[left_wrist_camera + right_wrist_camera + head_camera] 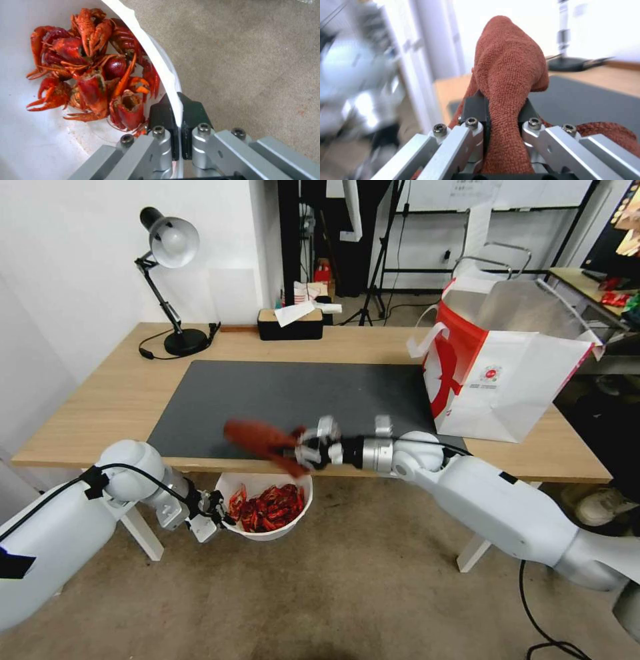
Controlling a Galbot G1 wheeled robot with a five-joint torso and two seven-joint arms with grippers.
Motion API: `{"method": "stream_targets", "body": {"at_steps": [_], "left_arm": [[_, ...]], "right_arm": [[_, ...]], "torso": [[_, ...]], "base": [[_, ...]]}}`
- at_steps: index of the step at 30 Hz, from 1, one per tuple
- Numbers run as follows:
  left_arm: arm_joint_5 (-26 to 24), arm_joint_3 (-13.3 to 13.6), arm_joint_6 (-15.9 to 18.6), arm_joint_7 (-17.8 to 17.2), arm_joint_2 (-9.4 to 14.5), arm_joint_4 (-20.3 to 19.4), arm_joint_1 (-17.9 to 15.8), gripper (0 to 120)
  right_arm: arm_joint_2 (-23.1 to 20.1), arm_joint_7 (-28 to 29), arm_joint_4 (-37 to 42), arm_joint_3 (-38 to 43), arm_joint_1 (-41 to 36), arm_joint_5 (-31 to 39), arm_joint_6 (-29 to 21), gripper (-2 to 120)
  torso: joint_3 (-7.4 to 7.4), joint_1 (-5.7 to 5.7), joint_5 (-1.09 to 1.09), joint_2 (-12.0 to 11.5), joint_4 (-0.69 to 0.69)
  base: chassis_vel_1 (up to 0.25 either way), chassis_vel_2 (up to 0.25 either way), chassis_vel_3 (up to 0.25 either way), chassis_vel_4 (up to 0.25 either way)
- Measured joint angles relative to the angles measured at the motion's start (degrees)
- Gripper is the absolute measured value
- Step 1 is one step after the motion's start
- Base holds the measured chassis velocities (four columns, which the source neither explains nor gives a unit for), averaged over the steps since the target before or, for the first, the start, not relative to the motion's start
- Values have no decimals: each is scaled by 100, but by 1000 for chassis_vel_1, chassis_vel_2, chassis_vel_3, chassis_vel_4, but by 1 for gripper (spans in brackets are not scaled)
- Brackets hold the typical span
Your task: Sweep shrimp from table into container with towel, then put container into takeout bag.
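Left gripper [178, 110] jaws clamp the container [267, 530] rim; right gripper [297, 450] jaws pinch the towel [257, 437], pointing left.

The left arm reaches low toward 7 o'clock, its gripper [212, 518] pinched on a bowl rim [173, 82]. The right arm stretches in from 4 o'clock, gripper [300, 448] clamping a cloth [257, 437].

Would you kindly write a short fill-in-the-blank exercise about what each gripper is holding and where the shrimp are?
1. The left gripper is clamped on the rim of the ____, held below the table edge.
2. The right gripper holds the ____ above the table's near edge.
3. The shrimp lie inside the ____.
4. The takeout bag stands on the table to the robot's ____.

Missing words: container; towel; container; right
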Motion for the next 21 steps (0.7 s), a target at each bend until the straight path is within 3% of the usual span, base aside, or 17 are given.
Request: {"method": "stream_targets", "body": {"at_steps": [1,3,4,7,8,11,12,14,21], "left_arm": [[0,0,0,0,0,0,0,0],[15,-6,-2,0,-17,0,16,0],[15,-6,-2,0,-17,0,16,0],[73,-6,-4,0,-51,0,23,0],[73,-6,-4,0,-51,0,23,0],[97,11,-4,0,-83,0,23,0],[97,11,-4,0,-83,0,23,0],[99,21,-4,0,-89,-1,24,0],[99,25,-3,1,-70,-71,55,0]], "right_arm": [[0,0,0,0,0,0,0,7],[-174,800,417,120,-126,404,12,7],[-174,800,417,120,-126,404,12,7],[-256,1846,636,204,-218,339,-19,7],[-256,1846,636,204,-218,339,-19,7],[-297,3834,818,271,-315,-243,-520,7],[-297,3834,818,271,-315,-243,-520,7],[-323,5093,883,329,-385,-371,-1012,7],[-357,6045,1001,389,-507,-285,-1534,10]], "torso": [[0,0,0,0,0],[0,0,-1,0,-1],[0,0,-1,0,-1],[0,0,0,0,-1],[0,0,0,0,-1],[0,0,0,-1,0],[0,0,0,-1,0],[0,0,0,0,-2],[0,0,0,0,0]], "base": [[0,0,0,0],[0,0,0,0],[0,0,0,0],[0,0,0,0],[0,0,0,0],[0,0,0,0],[0,0,0,0],[0,0,0,0],[0,0,0,0]]}}
